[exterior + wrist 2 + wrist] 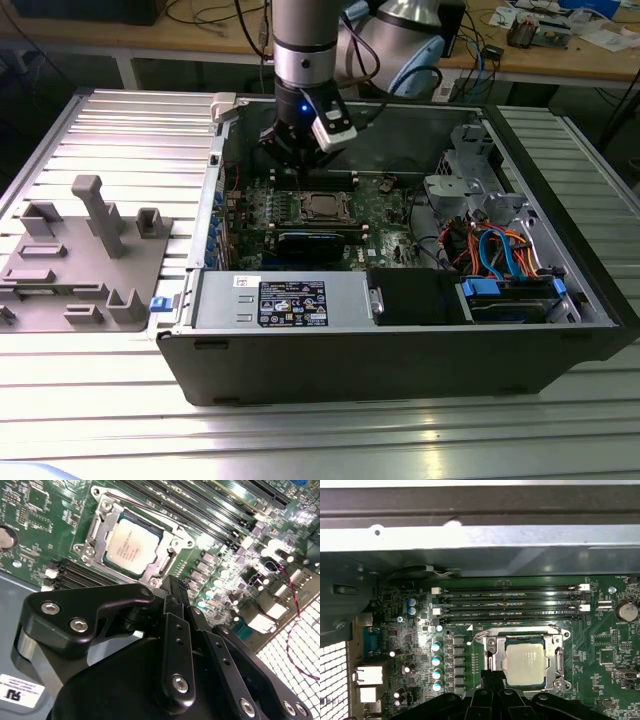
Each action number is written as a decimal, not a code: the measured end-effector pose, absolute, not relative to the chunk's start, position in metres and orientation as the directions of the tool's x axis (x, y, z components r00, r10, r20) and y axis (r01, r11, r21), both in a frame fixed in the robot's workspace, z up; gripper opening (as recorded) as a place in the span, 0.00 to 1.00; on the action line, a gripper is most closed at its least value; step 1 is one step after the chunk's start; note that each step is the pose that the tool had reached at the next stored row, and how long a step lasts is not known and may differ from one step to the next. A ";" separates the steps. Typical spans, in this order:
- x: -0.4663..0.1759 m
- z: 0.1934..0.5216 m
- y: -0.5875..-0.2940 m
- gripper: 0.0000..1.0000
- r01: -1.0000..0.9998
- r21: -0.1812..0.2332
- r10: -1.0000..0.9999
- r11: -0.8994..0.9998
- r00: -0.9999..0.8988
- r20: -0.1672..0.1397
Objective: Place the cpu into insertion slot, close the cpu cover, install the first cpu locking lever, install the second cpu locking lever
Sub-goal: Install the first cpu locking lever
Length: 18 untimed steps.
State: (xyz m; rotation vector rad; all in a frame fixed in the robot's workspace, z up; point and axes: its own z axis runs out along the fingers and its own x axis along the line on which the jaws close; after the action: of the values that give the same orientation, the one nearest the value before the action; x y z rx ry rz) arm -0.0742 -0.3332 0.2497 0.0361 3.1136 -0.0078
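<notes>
Gripper (172, 584): fingers pressed together, nothing held; the tip hangs just beside one corner of the insertion slot (308, 210), low over the board, and I cannot tell if it touches. The cpu (525, 664) sits flat in the insertion slot with its silver top up. The cpu cover (559, 662) is down around it, its metal frame lying on the chip's edges so the top shows through the window. A thin lever wire (520, 628) lies flat along the slot's side that faces the memory slots (510, 602); whether it is latched is unclear. The other lever is partly hidden by the fingers in both wire views' lower part, state unknown. The slot belongs to the green motherboard (600, 655), with the long dark memory slots running parallel just beside it. In the exterior view the arm (305, 50) comes down from above, just behind the slot. The silver-grey power supply (280, 300) lies near the slot on the camera side. A bundle of orange and blue cables (500, 250) is well apart from the slot, toward the exterior view's right. A grey fixture tray (90, 250) is well apart from the slot, toward the exterior view's left, outside the open case (400, 360).
</notes>
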 end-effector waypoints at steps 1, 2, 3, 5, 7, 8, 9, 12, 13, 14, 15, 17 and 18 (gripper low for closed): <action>-0.077 0.250 -0.333 0.11 0.022 -0.005 0.022 1.000 -0.999 -0.028; -0.078 0.250 -0.333 0.11 0.022 -0.005 0.022 1.000 -0.999 -0.028; -0.080 0.250 -0.333 0.11 0.021 -0.005 0.021 1.000 -0.999 -0.029; -0.083 0.250 -0.333 0.11 0.020 -0.004 0.020 1.000 -0.999 -0.029; -0.084 0.250 -0.333 0.11 0.019 -0.005 0.019 1.000 -0.999 -0.029; -0.084 0.250 -0.333 0.11 0.019 -0.005 0.018 1.000 -0.999 -0.029; -0.084 0.250 -0.333 0.11 0.019 -0.005 0.018 1.000 -0.999 -0.029; -0.085 0.250 -0.333 0.11 0.019 -0.004 0.018 1.000 -0.999 -0.029; -0.085 0.250 -0.333 0.11 0.019 -0.005 0.019 1.000 -0.999 -0.029; -0.085 0.250 -0.333 0.11 0.019 -0.005 0.019 1.000 -0.999 -0.029; -0.087 0.250 -0.333 0.11 0.019 -0.004 0.018 1.000 -0.999 -0.030; -0.090 0.250 -0.333 0.11 0.018 -0.004 0.018 1.000 -0.999 -0.031; -0.093 0.250 -0.333 0.11 0.018 -0.004 0.018 1.000 -0.999 -0.031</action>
State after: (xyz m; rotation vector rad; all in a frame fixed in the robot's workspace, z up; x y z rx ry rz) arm -0.0929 -0.3332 0.2497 0.0283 3.1106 -0.0074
